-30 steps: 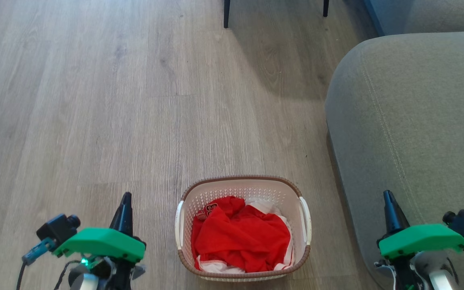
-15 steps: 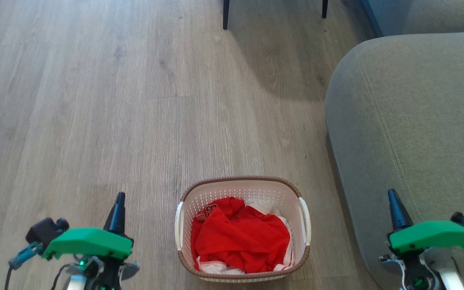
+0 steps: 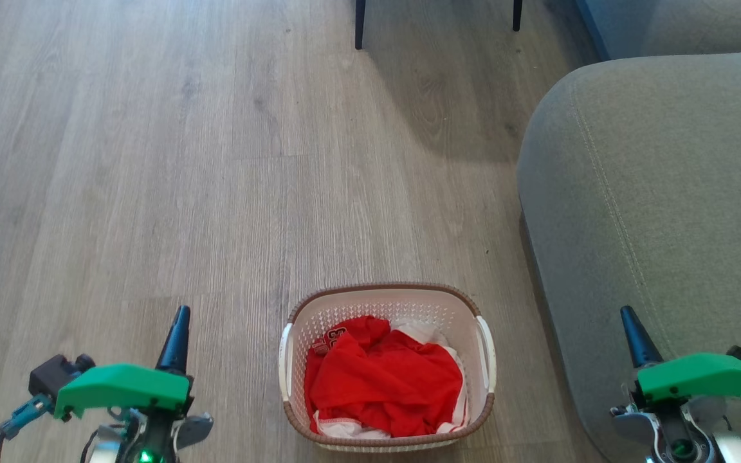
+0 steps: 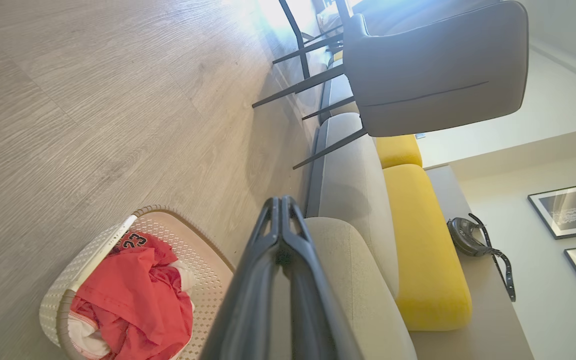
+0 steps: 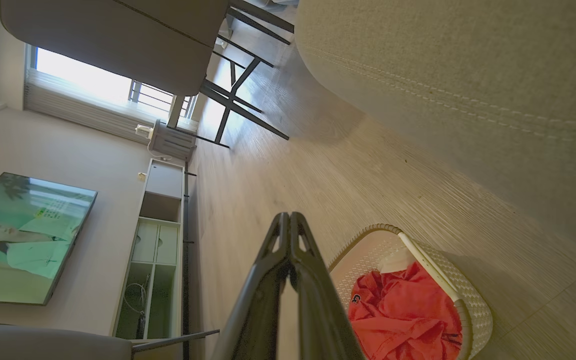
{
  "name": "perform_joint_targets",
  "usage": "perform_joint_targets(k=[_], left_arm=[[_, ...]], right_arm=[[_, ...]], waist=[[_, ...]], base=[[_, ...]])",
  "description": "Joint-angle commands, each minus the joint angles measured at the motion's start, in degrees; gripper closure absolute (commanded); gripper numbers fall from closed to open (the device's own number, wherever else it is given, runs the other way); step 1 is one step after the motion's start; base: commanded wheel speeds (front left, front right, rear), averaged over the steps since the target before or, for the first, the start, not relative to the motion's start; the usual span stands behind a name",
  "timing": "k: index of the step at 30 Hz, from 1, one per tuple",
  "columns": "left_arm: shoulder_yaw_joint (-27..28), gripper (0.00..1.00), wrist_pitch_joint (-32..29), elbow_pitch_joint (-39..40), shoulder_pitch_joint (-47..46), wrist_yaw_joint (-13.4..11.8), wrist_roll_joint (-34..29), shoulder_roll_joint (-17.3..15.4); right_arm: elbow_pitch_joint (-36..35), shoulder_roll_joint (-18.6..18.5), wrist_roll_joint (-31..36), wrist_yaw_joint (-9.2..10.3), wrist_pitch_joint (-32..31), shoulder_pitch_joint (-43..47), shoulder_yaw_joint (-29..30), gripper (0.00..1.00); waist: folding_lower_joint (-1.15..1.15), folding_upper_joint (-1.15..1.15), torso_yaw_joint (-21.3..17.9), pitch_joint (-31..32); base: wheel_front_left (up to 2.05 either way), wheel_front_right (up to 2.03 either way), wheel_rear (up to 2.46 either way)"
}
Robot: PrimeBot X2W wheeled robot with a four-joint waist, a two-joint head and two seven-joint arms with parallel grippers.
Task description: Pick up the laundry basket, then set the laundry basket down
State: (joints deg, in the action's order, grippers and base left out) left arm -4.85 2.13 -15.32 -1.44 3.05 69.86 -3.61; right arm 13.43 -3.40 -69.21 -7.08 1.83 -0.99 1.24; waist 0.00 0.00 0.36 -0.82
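The laundry basket (image 3: 387, 303) stands on the wood floor at the bottom centre of the head view, white and perforated, with a brown rim and white side handles. Red and white clothes (image 3: 384, 382) fill it. My left gripper (image 3: 179, 319) is shut, out to the basket's left and well apart from it. My right gripper (image 3: 628, 318) is shut too, off to the basket's right in front of the sofa. The basket (image 4: 70, 274) sits low and left in the left wrist view, beside the closed fingertips (image 4: 280, 202). In the right wrist view the basket (image 5: 473, 300) lies low and right of the closed fingertips (image 5: 289, 218).
A grey-beige sofa (image 3: 660, 193) fills the right side, close to the basket's right handle. Dark chair legs (image 3: 360, 26) stand at the far centre. Open wood floor (image 3: 152, 161) stretches to the left and ahead. A grey chair (image 4: 433, 65) and yellow cushions (image 4: 418, 240) appear in the left wrist view.
Both grippers have drawn slightly outward, away from the basket's sides, the left one further left and the right one further right. The basket has stayed put.
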Motion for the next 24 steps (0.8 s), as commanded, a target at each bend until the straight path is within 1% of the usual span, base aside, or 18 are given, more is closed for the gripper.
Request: perform_joint_targets(k=[1, 24], left_arm=[[1.9, 1.0, -0.4, 1.7, -3.5, 0.6, 1.5, -0.9], [6.4, 1.0, -4.3, 1.5, -4.2, 2.9, 15.2, -0.9]], right_arm=[[-1.5, -0.9, -1.6, -0.28, -0.4, -3.2, -0.4, 1.0], [-0.3, -0.9, -15.5, -0.36, -4.2, -4.3, 1.9, 1.0]], waist=[[0.0, 0.0, 0.0, 0.0], [0.0, 0.0, -0.2, 0.4]], base=[[0.0, 0.0, 0.0], [0.0, 0.0, 0.0]])
